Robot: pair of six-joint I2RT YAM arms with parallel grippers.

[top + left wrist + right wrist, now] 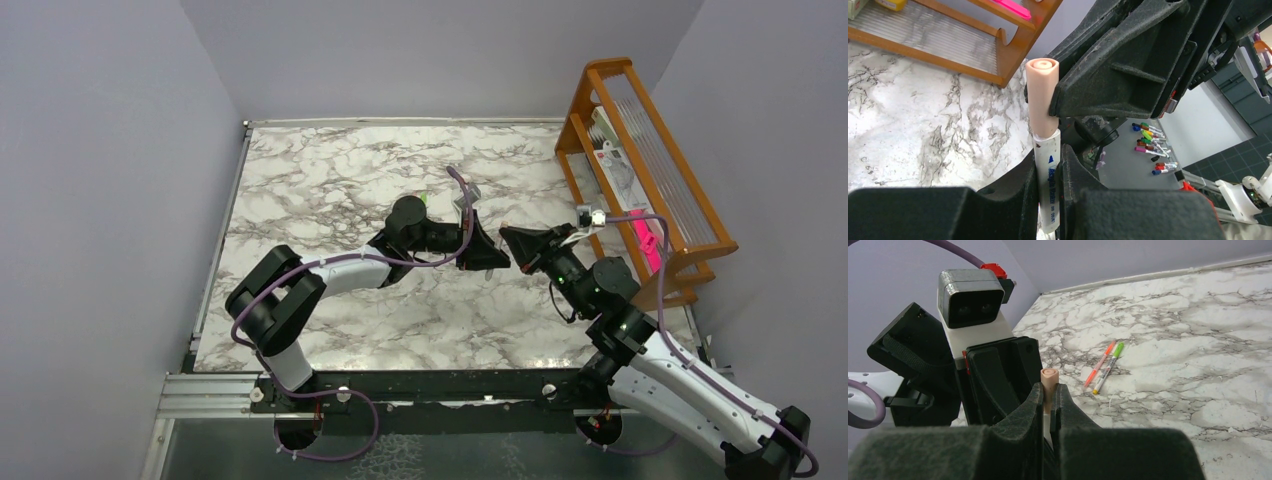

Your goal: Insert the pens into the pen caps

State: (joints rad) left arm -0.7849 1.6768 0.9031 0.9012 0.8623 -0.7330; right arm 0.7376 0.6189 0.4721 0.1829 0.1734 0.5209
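A whitish pen (1050, 185) with blue print stands between the fingers of my left gripper (1049, 160), which is shut on its barrel. A tan pen cap (1042, 95) sits over the pen's upper end. My right gripper (1049, 390) is shut on that cap (1049, 379). The two grippers meet tip to tip above the table's middle, left gripper (492, 256) against right gripper (516, 246). An orange-red pen (1100, 363) and a whitish pen with a green cap (1109, 367) lie side by side on the marble behind.
A wooden rack (640, 150) with papers and a pink item (645, 245) stands along the right edge of the marble table (330, 170). Grey walls close the left, back and right sides. Several coloured markers (1150, 145) lie on a grey surface off the table.
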